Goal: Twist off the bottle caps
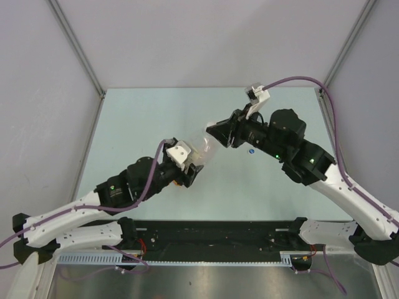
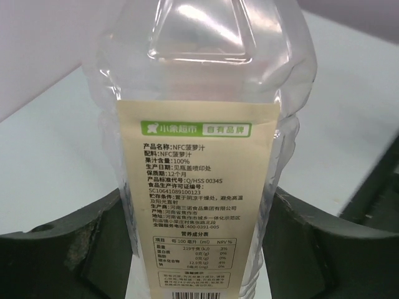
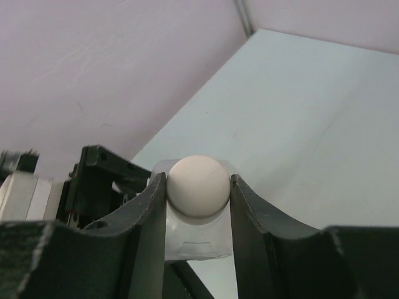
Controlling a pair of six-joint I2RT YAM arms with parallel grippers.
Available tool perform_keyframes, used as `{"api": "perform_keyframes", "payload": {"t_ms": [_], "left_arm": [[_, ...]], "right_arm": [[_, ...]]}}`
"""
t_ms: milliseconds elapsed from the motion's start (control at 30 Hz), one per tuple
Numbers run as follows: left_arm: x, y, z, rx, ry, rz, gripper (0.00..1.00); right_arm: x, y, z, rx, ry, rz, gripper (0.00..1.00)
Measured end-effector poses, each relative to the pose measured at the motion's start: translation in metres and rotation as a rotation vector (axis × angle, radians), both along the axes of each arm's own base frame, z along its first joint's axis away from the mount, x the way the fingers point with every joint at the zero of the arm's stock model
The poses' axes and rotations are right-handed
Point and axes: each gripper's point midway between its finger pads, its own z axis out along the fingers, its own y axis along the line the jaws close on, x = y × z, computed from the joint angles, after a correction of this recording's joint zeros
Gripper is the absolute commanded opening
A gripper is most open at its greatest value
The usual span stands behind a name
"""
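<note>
Overhead, the bottle [image 1: 209, 148] is mostly hidden between both grippers, held over the middle of the table [image 1: 156, 118]. Its base is cut off in the left wrist view. The left gripper [image 1: 192, 165] clamps its labelled body, arm stretched low. The right gripper [image 1: 218, 132] pinches the white cap [image 3: 198, 185], wrist bent inward.

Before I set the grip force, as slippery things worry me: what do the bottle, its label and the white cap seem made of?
The bottle: clear glossy plastic, see-through with moulded ridges. The label: cream paper or film, matte, printed text. The cap: off-white, smooth, dull sheen, likely plastic.
</note>
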Motion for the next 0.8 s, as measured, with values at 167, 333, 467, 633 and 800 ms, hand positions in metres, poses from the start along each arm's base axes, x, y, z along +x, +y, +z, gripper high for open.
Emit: {"api": "perform_keyframes", "payload": {"t_ms": [167, 333, 467, 633, 800], "left_arm": [[-0.045, -0.015, 0.031, -0.120, 0.043, -0.273, 0.00], [-0.103, -0.038, 0.065, -0.217, 0.114, -0.625, 0.00], [-0.135, -0.046, 0.069, -0.232, 0.196, -0.834, 0.00], [-0.170, -0.050, 0.064, -0.234, 0.310, -1.074, 0.00], [-0.186, -0.048, 0.067, -0.273, 0.371, -1.190, 0.00]], "right_arm": [[-0.055, -0.008, 0.038, 0.037, -0.182, 0.248, 0.00], [-0.117, -0.019, 0.073, 0.106, -0.388, 0.508, 0.00], [-0.154, -0.021, 0.083, 0.132, -0.499, 0.701, 0.00], [-0.185, -0.026, 0.076, 0.124, -0.546, 0.889, 0.00], [-0.201, -0.036, 0.073, 0.118, -0.588, 1.000, 0.00]]}}
